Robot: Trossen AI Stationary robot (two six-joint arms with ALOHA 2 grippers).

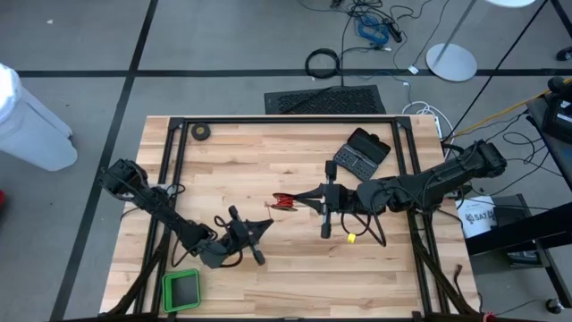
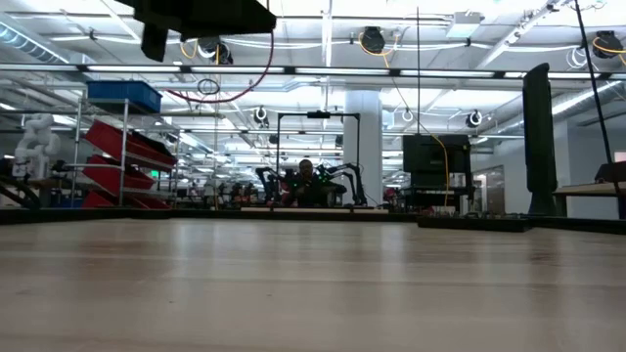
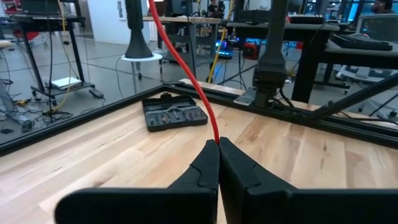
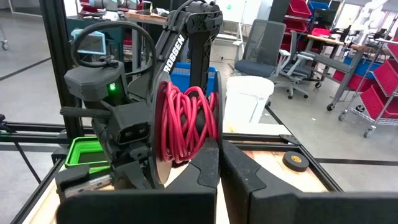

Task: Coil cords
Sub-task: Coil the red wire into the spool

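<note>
The cord is a thin red wire, partly wound on a small black reel as a red coil. My right gripper is shut on the reel above the table's middle. My left gripper, a little nearer and to the left, is shut on the free stretch of wire that runs between the two. In the low view only a dark arm part and a hanging loop of red wire show at the top left. My left gripper pinches the red wire between its two fingertips, which lie level and point toward the table's far right. The wire leaves the tips and climbs in a gentle curve, clear of the table. My right gripper holds the reel by its lower edge, pinched between the two fingers, which come level from the table's right. The reel stands on edge above the fingertips, clear of the table, with the red coil on it.
A black tool case lies open at the far right of the table. A black tape roll sits at the far left corner, a green tray at the near left, and a small yellow piece near the right arm.
</note>
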